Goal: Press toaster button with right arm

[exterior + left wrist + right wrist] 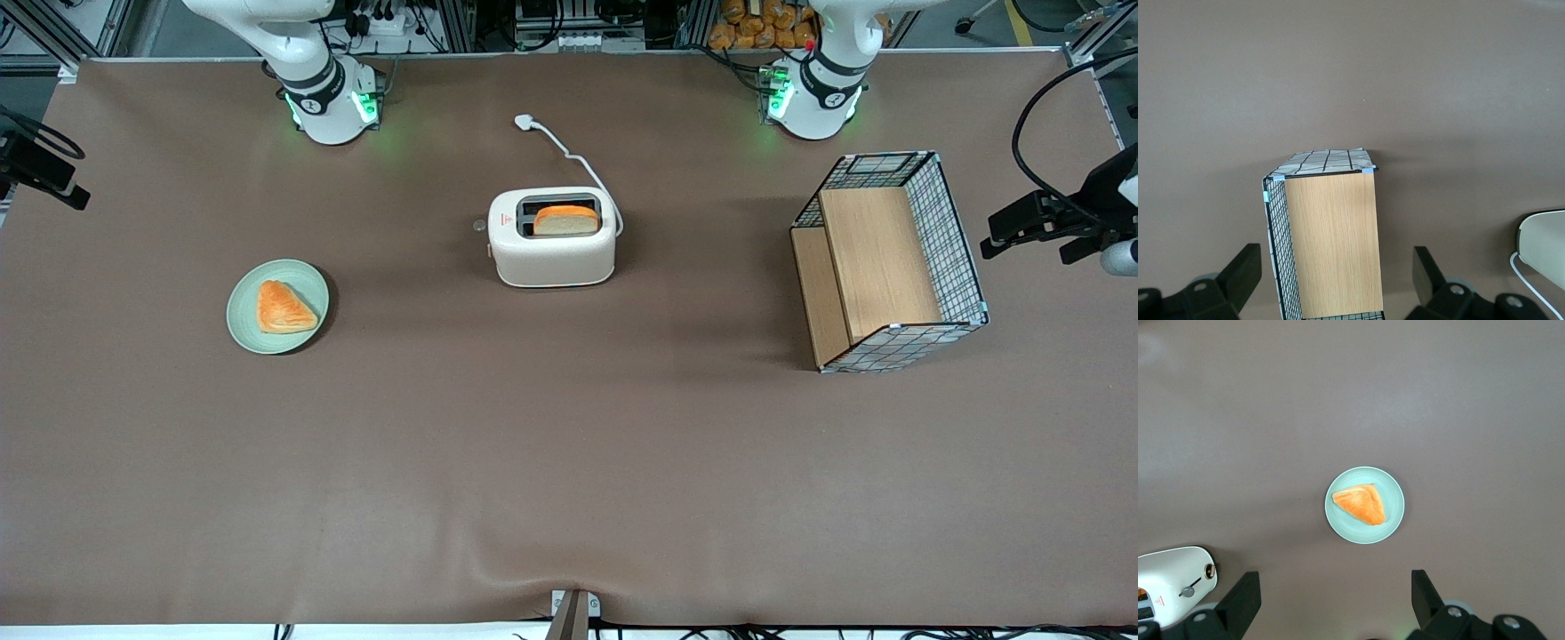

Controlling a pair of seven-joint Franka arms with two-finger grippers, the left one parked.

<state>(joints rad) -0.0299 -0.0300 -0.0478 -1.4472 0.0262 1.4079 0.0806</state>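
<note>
Plate (276, 307): a round, pale green plate. It sits on the brown table (569, 462) toward the working arm's end, a bit nearer the front camera than the toaster.
Pastry (284, 308): an orange triangle lying on the plate.
Toaster (552, 237): creamy white. It stands in the middle of the table, well apart from the plate.
Bread (565, 220): one slice sticks up out of a toaster slot.
Button (480, 226): a small pale grey tab on the toaster's narrow end, the end that faces the plate. Nothing is touching it.
Basket (889, 260): a wire box with wooden boards inside, toward the parked arm's end.
Cord (569, 156): white, running from the toaster to a plug farther from the front camera.
Gripper (1331, 607): high up over the table, looking down at the plate. Its two black fingers (1238, 603) are spread wide and hold nothing.
</note>
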